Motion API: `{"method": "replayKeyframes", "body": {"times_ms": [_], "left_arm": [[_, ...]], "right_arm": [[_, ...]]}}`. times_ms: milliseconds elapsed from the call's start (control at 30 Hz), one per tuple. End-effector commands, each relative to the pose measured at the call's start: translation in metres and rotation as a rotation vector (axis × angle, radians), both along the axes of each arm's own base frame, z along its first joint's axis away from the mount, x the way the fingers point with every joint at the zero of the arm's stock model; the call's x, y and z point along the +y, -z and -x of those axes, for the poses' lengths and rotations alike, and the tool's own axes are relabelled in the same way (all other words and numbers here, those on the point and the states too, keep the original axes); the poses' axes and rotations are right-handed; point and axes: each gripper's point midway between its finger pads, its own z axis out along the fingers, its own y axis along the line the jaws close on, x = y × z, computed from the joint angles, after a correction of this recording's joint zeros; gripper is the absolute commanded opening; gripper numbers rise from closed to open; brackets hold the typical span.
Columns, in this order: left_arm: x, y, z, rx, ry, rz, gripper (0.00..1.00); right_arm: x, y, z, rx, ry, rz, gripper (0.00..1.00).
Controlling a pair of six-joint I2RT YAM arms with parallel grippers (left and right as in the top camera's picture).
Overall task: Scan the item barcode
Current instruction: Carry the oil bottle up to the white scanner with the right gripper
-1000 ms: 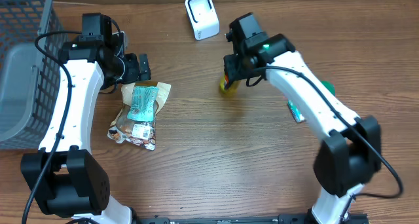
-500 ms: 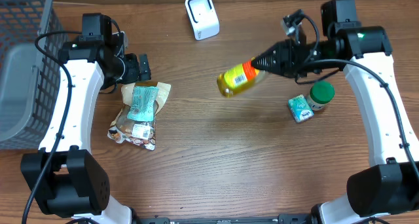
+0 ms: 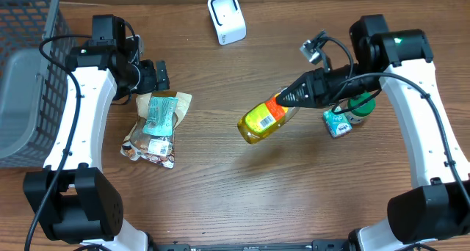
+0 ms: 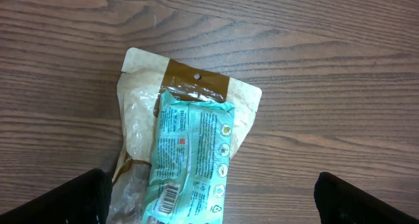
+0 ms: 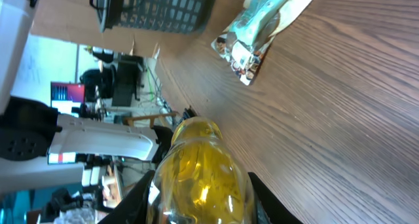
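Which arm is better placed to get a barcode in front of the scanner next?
Right. The right gripper holds the yellow bottle off the table, label up, near the white scanner. The left gripper hangs open over the snack packets, holding nothing.

A robotics lab bench: wooden table (image 3: 220, 199), white barcode scanner (image 3: 226, 17), mesh basket (image 3: 29, 67), lit screen (image 5: 67, 93) and cables (image 5: 154, 86) beyond.

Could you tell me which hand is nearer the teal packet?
Left: the left hand hangs just over the teal packet; the right hand holds the yellow bottle well away.
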Motion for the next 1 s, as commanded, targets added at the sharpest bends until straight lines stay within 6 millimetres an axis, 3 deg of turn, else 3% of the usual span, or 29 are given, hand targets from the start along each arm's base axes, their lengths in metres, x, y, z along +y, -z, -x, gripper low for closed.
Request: {"method": "replayKeyframes", "body": {"times_ms": [0, 700, 833, 967], "left_arm": [[-0.002, -0.013, -0.003, -0.038, 0.015, 0.002, 1.0], [-0.002, -0.013, -0.003, -0.038, 0.015, 0.002, 1.0], [-0.002, -0.013, -0.003, -0.038, 0.015, 0.002, 1.0], [-0.002, -0.013, -0.003, -0.038, 0.015, 0.002, 1.0]], "right_arm": [[0.012, -0.022, 0.011, -0.063, -0.043, -0.066, 0.3], [0.013, -0.022, 0.019, -0.024, -0.051, -0.062, 0.3], [0.014, -0.022, 0.012, -0.052, -0.043, -0.065, 0.29], [0.011, -0.008, -0.012, -0.055, 0.048, 0.042, 0.29]]}}
